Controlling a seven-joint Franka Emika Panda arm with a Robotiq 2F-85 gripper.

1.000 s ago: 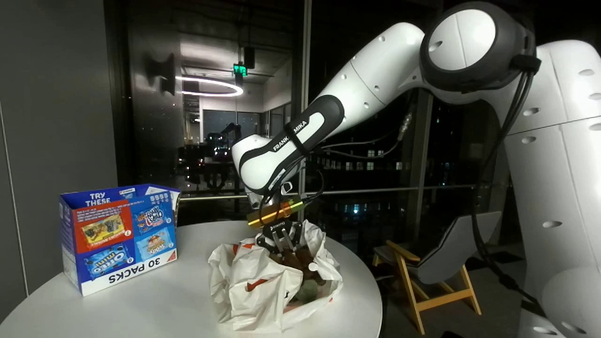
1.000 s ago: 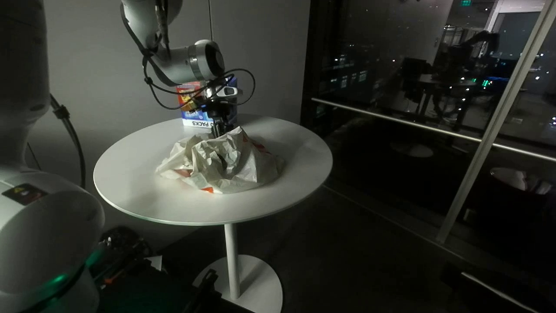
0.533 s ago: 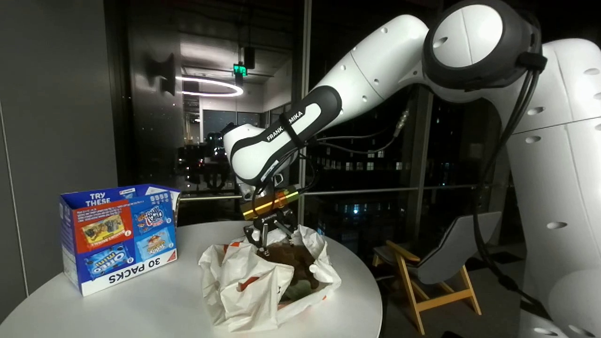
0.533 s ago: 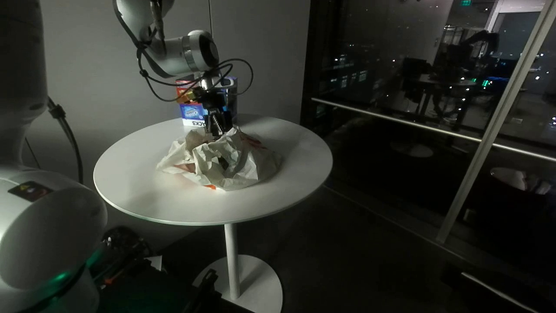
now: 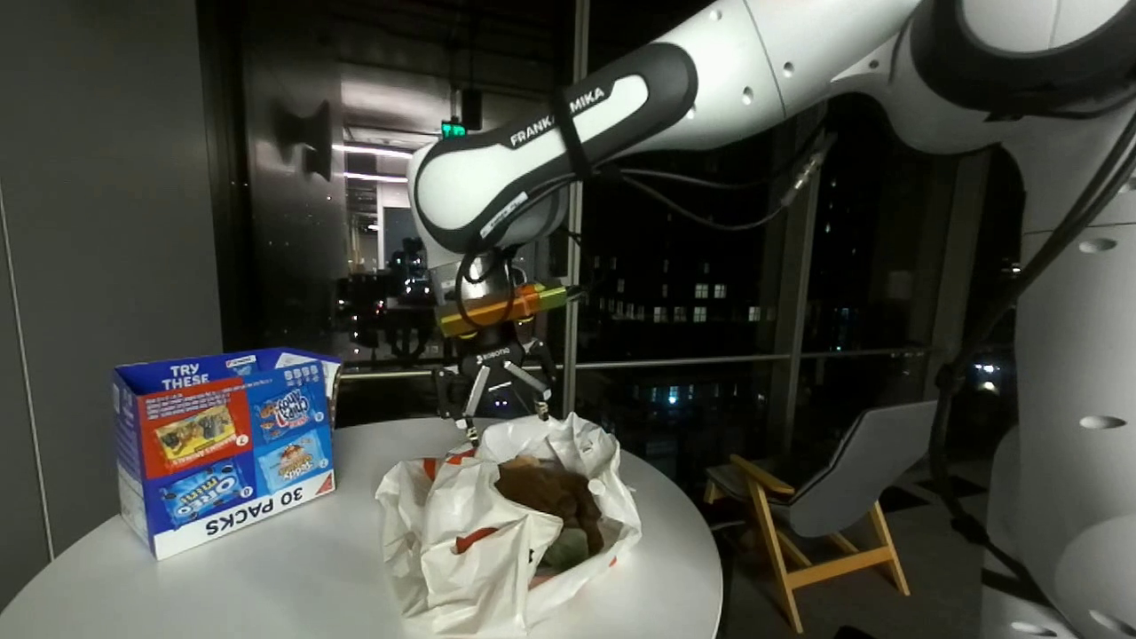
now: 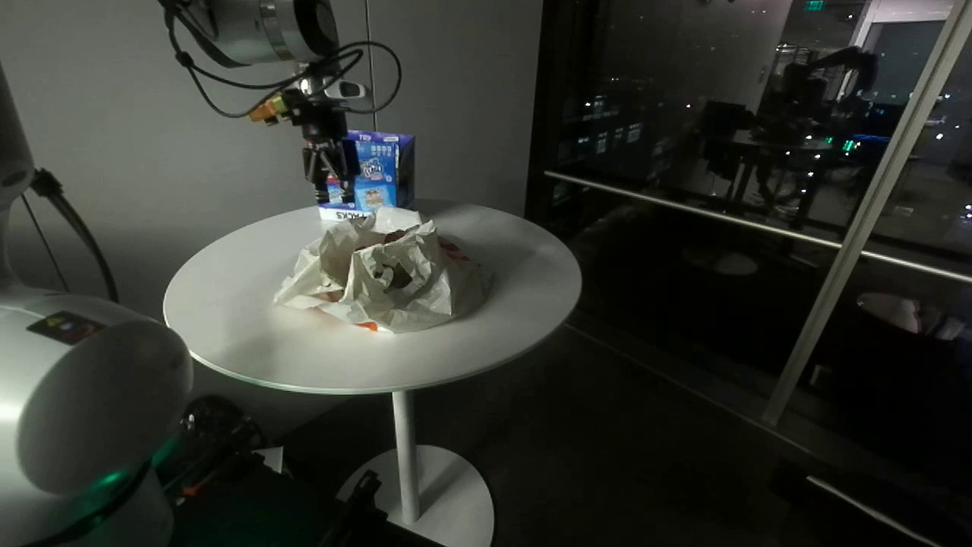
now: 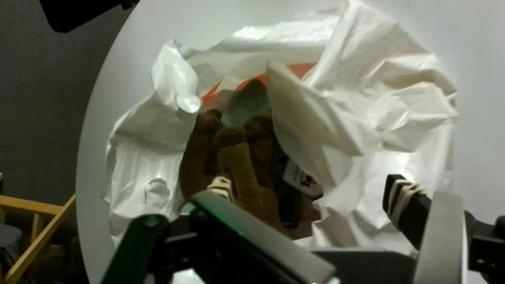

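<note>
My gripper [image 5: 508, 424] hangs above a crumpled white plastic bag [image 5: 479, 550], its jaws spread wide and nothing held between them. In the wrist view, the fingers [image 7: 408, 205] have pale bands wrapped round the tips. Inside the bag lies a brown, soft-looking toy [image 7: 240, 169] with several limb-like parts. Against it rests a grey-green rounded thing [image 7: 248, 103]. Beside the toy shows a white tag [image 7: 298, 179] with a small printed picture. The bag's mouth gapes upward, and its folds hide part of what lies inside. Both exterior views show a gap between gripper and bag.
A blue snack box [image 5: 222, 453] stands upside down in print on the round white table [image 5: 293, 586], beyond the gripper in an exterior view [image 6: 380, 171]. A wooden-framed chair [image 5: 852, 470] stands past the table. A metal rail [image 6: 683, 205] runs along the windows.
The gripper has risen out of the bag, and its jaws have spread apart. The brown toy stays behind in the bag, which has shifted slightly and opened more at its mouth.
</note>
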